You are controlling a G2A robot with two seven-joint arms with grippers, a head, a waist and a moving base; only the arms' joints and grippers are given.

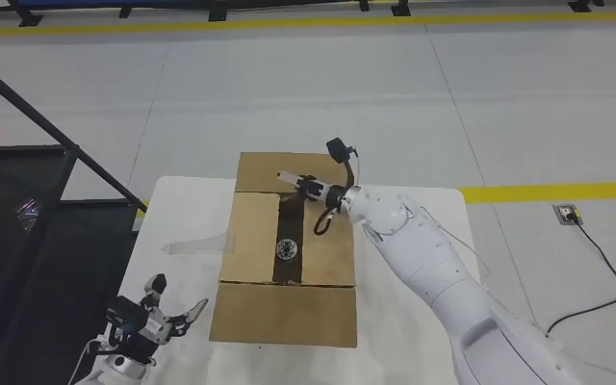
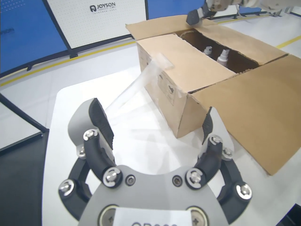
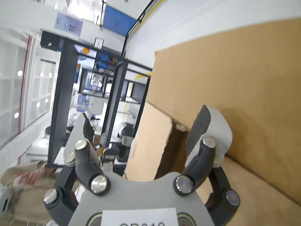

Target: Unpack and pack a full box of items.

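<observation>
Down in the lower left of the top view, the left gripper (image 1: 178,300) sits low over the white table (image 1: 183,207), just off the box's corner. Its fingers (image 2: 101,118) are spread wide with nothing between them, and the dark pads touch neither cardboard nor tape.

A little right and above it, a strip of clear tape (image 1: 197,245) trails from the box's left side down onto the table, one end stuck to the cardboard.

The box (image 1: 255,245) takes the middle of the frame, standing on the table with its top undone. The near flap (image 1: 284,316) is folded out toward the lower edge and the far flap (image 1: 274,166) toward the upper edge. The two side flaps lie nearly shut with a dark slot between them. Through that slot, spray bottles (image 2: 223,58) stand upright inside, their white nozzles below the rim.

At the slot's upper end, the right gripper (image 1: 316,164) hangs over the far flap, its arm coming in from the lower right. Its fingers (image 3: 202,123) are parted wide too and grasp nothing. In the left wrist view one black pad looks to rest on the far flap's edge, though I cannot tell whether it truly presses there. The other finger stands free of the cardboard.
</observation>
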